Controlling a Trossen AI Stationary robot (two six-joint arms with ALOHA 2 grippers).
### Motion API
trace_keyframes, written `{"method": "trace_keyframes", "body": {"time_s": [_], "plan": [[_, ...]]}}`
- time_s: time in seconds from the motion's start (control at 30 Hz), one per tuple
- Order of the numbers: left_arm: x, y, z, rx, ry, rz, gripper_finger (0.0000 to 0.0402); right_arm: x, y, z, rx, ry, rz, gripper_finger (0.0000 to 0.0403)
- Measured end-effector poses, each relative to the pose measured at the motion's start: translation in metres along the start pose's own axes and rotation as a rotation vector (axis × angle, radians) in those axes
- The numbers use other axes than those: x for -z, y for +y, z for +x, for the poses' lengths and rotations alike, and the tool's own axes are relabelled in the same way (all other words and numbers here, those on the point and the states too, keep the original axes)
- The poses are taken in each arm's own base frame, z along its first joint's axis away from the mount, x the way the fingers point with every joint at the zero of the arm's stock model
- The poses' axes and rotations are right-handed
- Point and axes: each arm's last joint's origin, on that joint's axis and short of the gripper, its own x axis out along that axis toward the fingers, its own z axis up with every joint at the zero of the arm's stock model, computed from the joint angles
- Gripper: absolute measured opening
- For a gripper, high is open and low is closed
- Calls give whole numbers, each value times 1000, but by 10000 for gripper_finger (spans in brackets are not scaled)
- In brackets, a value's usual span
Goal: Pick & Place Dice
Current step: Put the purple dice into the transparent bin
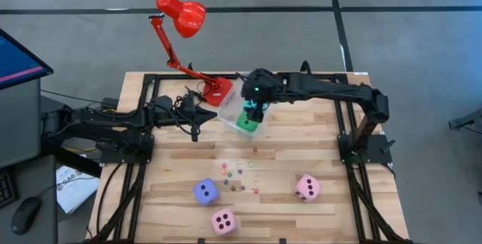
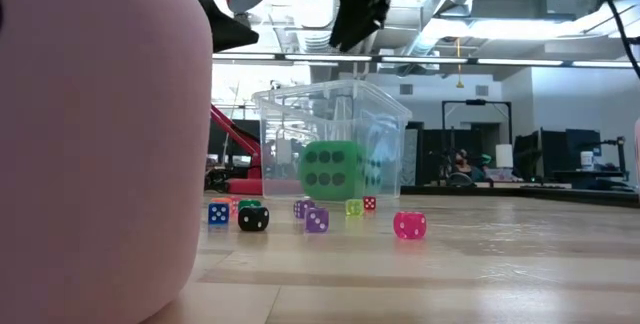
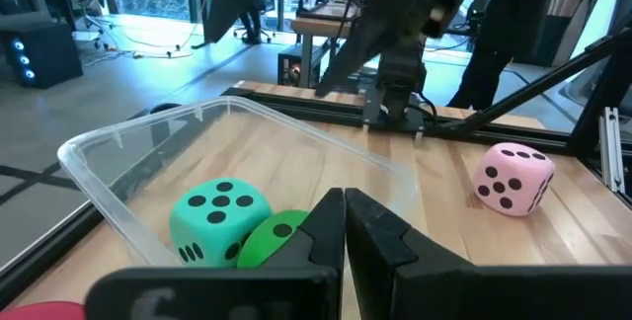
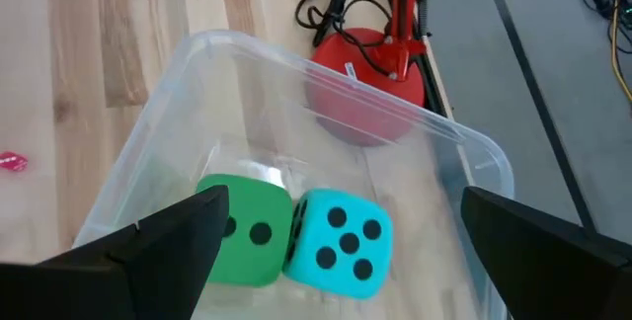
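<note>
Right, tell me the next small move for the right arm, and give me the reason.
Probably lift the right claw straight up out of the tub, then head for the nearest pink die. Its fingers are spread wide and empty above the green die and cyan die, which already lie side by side inside the tub, while three big dice are out on the table.

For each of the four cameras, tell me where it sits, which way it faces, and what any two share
High view: overhead, straight down; both arms, right gripper over the clear tub.
Low view: table height, level across; tub, tiny dice; arms enter from above.
Left wrist view: faces the tub; own shut fingers.
Right wrist view: looks down into the tub; own open fingers.
Shared: both wrist views show the green die and the cyan die.
</note>
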Motion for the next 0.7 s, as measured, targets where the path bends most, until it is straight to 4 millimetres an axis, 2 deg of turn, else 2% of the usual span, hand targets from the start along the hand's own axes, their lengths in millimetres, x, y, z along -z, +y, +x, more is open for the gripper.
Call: {"method": "trace_keyframes", "body": {"time_s": [0.23, 0.5, 0.63, 0.7], "plan": [[0, 0, 0, 0, 2, 0, 1, 3, -3, -12, 0, 4, 21, 400], [0, 0, 0, 0, 2, 0, 1, 33, 9, 17, -2, 24, 50, 400], [0, 0, 0, 0, 3, 0, 1, 46, 10, 17, 5, -11, 75, 400], [0, 0, 0, 0, 3, 0, 1, 51, 9, 12, 13, -51, 86, 400]]}}
